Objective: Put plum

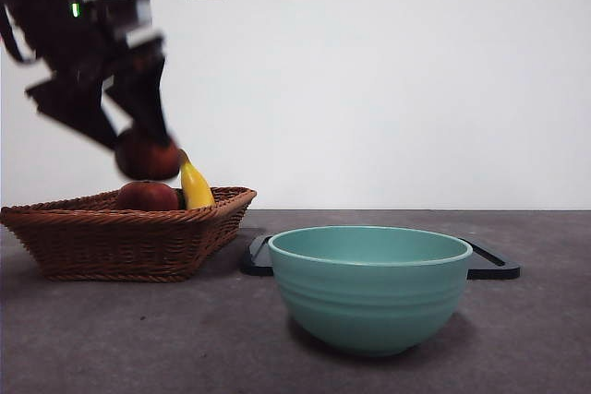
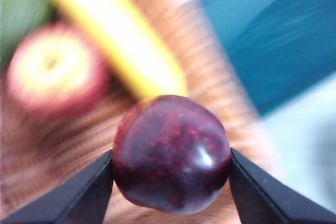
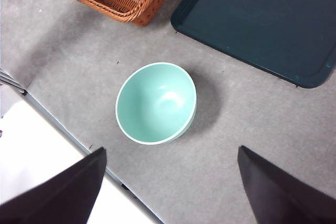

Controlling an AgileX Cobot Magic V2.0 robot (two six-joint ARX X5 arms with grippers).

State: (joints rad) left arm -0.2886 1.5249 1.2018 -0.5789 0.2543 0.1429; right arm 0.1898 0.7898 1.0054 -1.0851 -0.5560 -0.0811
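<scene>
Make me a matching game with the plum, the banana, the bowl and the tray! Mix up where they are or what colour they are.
Things:
1. plum
2. banana
3. bowl
4. tray

Clues:
A. pale green, standing on the table
B. held in the left gripper, above the basket
C. dark and flat, behind the bowl
D. yellow, sticking up out of the basket

Pairs: 1-B, 2-D, 3-A, 4-C

The left black two-jawed claw (image 2: pixel 171 182) hangs tilted in mid-air, jaws clamped on either side of a glossy dark maroon plum (image 1: pixel 146 156); the right black claw (image 3: pixel 168 182) waits high above, jaws spread wide.
</scene>
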